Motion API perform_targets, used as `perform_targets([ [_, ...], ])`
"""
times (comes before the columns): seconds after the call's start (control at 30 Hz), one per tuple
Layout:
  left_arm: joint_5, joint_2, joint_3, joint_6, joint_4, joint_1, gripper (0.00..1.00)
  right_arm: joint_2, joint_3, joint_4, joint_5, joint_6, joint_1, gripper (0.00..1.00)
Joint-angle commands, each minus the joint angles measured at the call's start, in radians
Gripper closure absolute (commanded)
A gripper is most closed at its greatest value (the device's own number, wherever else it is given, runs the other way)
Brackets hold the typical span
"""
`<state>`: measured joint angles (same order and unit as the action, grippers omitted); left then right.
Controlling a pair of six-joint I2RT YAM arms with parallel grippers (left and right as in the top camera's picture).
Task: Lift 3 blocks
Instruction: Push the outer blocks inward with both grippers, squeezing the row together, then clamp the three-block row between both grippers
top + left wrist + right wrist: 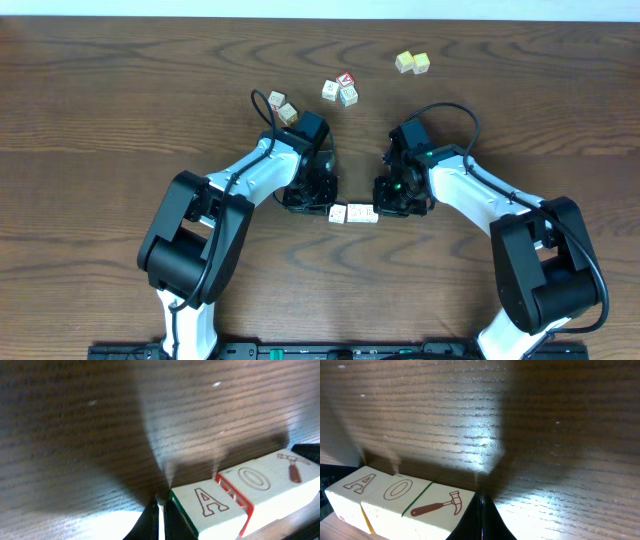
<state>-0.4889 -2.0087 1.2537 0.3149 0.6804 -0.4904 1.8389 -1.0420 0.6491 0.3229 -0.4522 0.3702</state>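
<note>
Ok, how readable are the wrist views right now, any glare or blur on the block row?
Left wrist: slightly blurred, yet the row of three whitish printed cubes reads A, O, hammer; glare on the dark wooden table, lower left. Right wrist: sharper, glare patch mid-frame, shadow upper right. Overhead: evenly lit, cubes small.

Marks on the 3 blocks (pixel 355 214) too small overhead (bottoms cropped in wrist views)

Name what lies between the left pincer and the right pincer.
Three blocks in one row, marked A, O and a hammer, fill the gap from left pincer to right pincer, clearest in both wrist views.
</note>
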Motion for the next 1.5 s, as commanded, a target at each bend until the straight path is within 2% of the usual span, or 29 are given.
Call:
perform_targets([
  [0.0, 0.025, -0.023, -0.006, 0.016, -0.017, -0.005, 0.92, -0.002, 0.006, -0.006, 0.008, -0.019, 0.005, 0.99],
  [0.17, 0.025, -0.023, -0.006, 0.063, -0.043, -0.005, 0.93, -0.002, 0.006, -0.013, 0.007, -0.019, 0.005, 0.98],
  [0.8, 0.025, -0.023, -0.006, 0.066, -0.050, 0.032, 0.93, -0.002, 0.006, -0.023, 0.006, -0.011, 0.005, 0.99],
  [0.97, 0.025, -0.023, -0.006, 0.128, -0.051, 0.027, 0.93, -0.002, 0.006, -0.033, 0.000, -0.012, 0.005, 0.99],
  [1.47, 0.025, -0.023, -0.006, 0.129, -0.058, -0.004, 0.93, -0.002, 0.006, -0.037, 0.000, -0.051, 0.005, 0.99],
])
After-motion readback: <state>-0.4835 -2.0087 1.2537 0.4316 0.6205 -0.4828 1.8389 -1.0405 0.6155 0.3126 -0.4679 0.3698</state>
